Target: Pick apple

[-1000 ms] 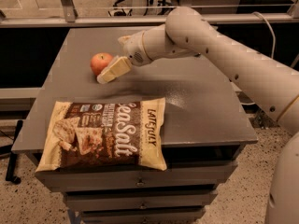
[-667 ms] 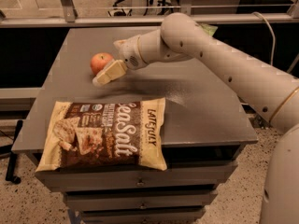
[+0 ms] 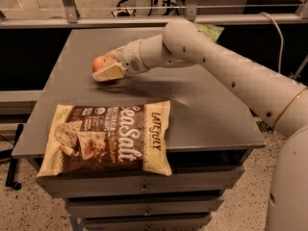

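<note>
At the left front of the dark grey metal table [image 3: 207, 109] you are looking at a large brown-and-cream chip bag [image 3: 106, 138] lying flat with its printed face up, its near edge reaching the table's front edge above the drawers. Further back, straight behind the bag, the small round orange-red apple [image 3: 99, 61] is sitting on the tabletop near the left side, well apart from it. Your cream two-finger gripper [image 3: 103, 65] is reaching it from the right, low over the surface. Its fingers [image 3: 110, 72] are standing spread, one lying along the apple's near side and the other running behind it, so the apple is sitting between them. From there the thick white arm [image 3: 226, 66] is stretching up and right across the table and bending down toward the right edge of the view. Behind its elbow a pale green object [image 3: 213, 31] is peeking out at the table's back edge.
</note>
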Robot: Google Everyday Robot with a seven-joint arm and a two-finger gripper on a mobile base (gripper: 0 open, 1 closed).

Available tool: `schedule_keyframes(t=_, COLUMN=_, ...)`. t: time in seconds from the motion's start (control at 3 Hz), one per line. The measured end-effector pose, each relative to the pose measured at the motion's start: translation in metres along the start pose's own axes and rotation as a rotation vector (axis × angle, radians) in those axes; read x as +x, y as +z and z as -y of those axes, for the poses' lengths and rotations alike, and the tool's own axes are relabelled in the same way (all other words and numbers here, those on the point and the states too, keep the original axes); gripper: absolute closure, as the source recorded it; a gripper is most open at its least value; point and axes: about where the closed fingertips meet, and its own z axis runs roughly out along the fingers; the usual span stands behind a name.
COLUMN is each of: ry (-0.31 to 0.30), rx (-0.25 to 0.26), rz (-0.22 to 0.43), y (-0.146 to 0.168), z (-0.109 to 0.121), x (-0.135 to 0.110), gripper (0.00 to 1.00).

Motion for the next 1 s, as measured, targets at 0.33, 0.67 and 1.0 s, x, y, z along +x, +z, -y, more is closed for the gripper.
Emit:
schedule_keyframes(t=0.33, ry=-0.007, rx=0.024, rz=0.023, y=-0.011, z=0.005, x=-0.006, gripper=0.64)
schedule_keyframes(t=0.67, ry=-0.044, rx=0.084, rz=0.103, y=-0.062, z=0.021, x=-0.031, gripper=0.95)
schedule_keyframes(t=1.0, ry=-0.074, rx=0.138, rz=0.172, y=-0.105, z=0.032, x=-0.054, gripper=1.0)
